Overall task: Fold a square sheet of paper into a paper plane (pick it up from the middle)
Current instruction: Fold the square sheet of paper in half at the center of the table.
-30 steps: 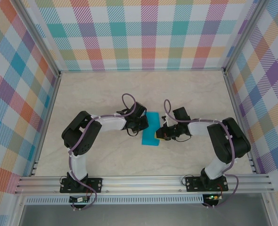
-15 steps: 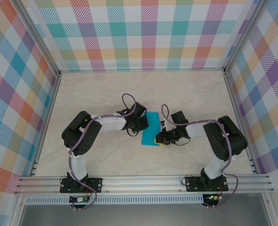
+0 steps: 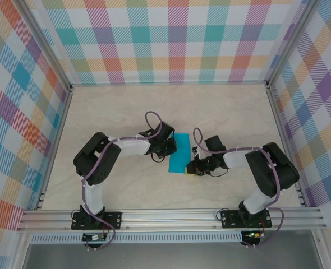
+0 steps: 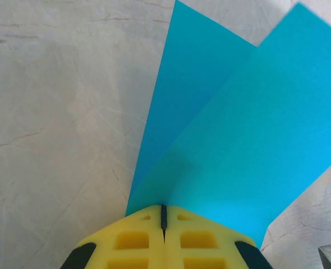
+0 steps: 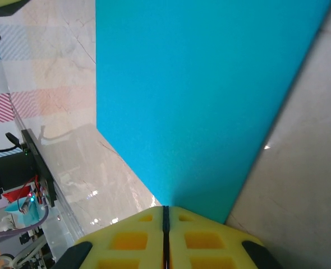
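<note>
In the top view, just right of centre, the right gripper [image 3: 194, 166] slides its closed yellow fingers [image 5: 126, 241] along the lower right edge of the folded square sheet of paper [image 3: 180, 152]; the left gripper [image 3: 170, 148], equally closed, pinches the upper left edge, two teal layers fanning out.

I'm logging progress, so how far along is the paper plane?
Early on. Done: the paper is doubled over once, two layers fanning apart. In hand: the left gripper pinches an edge of it while the right gripper, shut, runs along the fold. Left: no pointed nose or wings yet.
</note>
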Available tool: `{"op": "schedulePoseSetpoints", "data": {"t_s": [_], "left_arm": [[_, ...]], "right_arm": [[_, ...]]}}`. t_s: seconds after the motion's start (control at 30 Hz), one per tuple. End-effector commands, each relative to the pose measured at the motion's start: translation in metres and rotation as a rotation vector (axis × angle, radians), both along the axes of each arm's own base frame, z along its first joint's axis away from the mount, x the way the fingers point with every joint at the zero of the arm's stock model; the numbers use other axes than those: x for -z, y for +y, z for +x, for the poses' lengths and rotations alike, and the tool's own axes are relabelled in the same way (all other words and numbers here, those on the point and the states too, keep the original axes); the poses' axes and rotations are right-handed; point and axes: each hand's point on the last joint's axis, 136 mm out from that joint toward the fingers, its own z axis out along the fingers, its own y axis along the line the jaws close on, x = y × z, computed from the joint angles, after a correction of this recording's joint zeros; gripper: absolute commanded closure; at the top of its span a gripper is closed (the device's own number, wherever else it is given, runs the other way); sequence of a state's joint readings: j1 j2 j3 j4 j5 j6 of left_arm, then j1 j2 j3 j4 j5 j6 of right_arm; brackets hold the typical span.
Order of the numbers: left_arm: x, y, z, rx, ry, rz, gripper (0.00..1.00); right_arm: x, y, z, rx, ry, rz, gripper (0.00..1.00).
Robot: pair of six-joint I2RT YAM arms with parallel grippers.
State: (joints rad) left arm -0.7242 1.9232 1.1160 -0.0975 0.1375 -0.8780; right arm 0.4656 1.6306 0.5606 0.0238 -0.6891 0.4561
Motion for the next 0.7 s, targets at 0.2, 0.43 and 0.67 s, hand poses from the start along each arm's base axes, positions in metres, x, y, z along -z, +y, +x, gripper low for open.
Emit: {"op": "schedulePoseSetpoints", "data": {"t_s": [0.2,0.43,0.67], "left_arm": [[0.026,0.019,-0.027,0.015,0.085,0.104,1.00],[0.027,0.019,-0.028,0.018,0.089,0.106,1.00],[0.029,0.020,-0.030,0.019,0.093,0.111,1.00]], "right_arm": [[-0.017,0.001,0.009,-0.002,-0.066,-0.045,0.92],[-0.063,0.003,0.064,0.066,-0.188,0.012,0.92],[-0.050,0.004,0.104,0.091,-0.148,0.046,0.92]]}}
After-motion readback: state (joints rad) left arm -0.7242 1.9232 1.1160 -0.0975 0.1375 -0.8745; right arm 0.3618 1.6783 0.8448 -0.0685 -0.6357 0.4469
